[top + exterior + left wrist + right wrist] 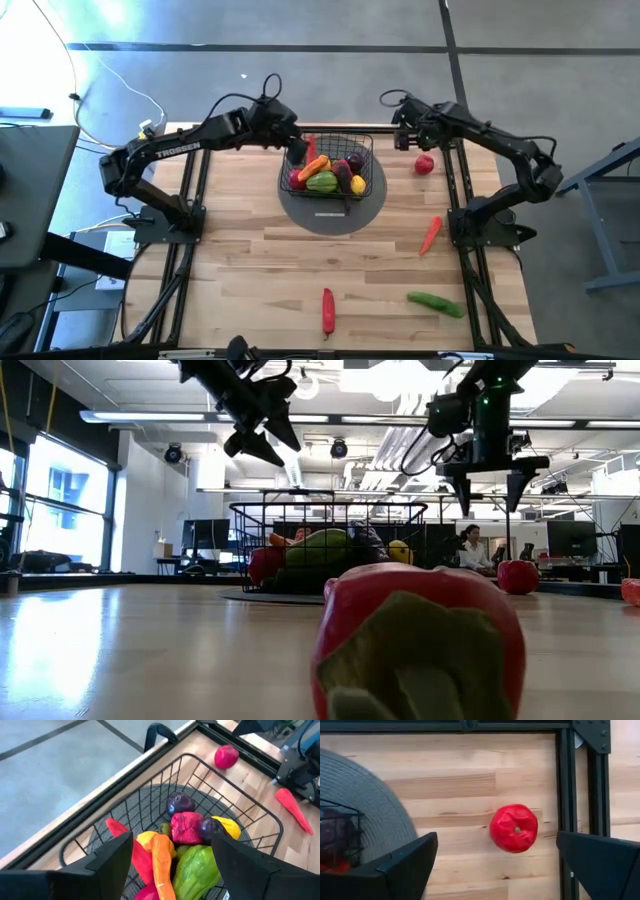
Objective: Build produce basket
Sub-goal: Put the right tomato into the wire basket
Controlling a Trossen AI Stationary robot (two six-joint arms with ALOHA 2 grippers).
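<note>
White "TROSSEN" lettering along the left arm (pixel 175 148), no other legible text.

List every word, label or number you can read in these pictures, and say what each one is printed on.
"TROSSEN": white letters on the left arm, read in the high view.
No other text is legible; nothing readable shows on the basket, the produce or the right arm.

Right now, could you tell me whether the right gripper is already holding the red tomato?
No. In the right wrist view the red tomato lies alone on the table, with the right gripper open above it, fingers wide apart.
</note>
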